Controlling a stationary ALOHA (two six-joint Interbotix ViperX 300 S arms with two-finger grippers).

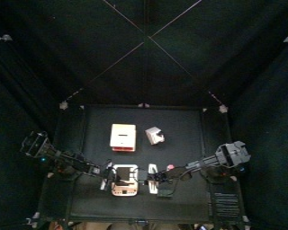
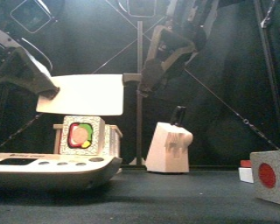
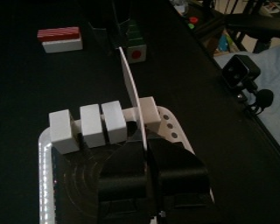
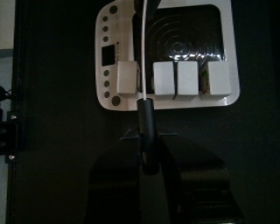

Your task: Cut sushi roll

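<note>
A white sushi roll, cut into several blocks, lies on a white hob (image 3: pixel 166 131); the roll shows in the left wrist view (image 3: pixel 87 129) and the right wrist view (image 4: pixel 192 79). My right gripper (image 4: pixel 146 144) is shut on the black handle of a broad white knife (image 4: pixel 147 44). The blade stands edge-down between the end block and the others. In the front view the blade (image 2: pixel 90 92) hangs side-on above the hob (image 2: pixel 49 168). My left gripper (image 3: pixel 152 162) has its jaws together at the blade's far tip, over the hob's ridged end. It touches the blade.
A box stands behind the hob. A pale knife block (image 2: pixel 171 147) with one black-handled knife in it stands mid-table. A green-sided sushi roll with a red centre (image 2: pixel 269 175) sits at the front right. The hob (image 1: pixel 123 187) lies near the front edge.
</note>
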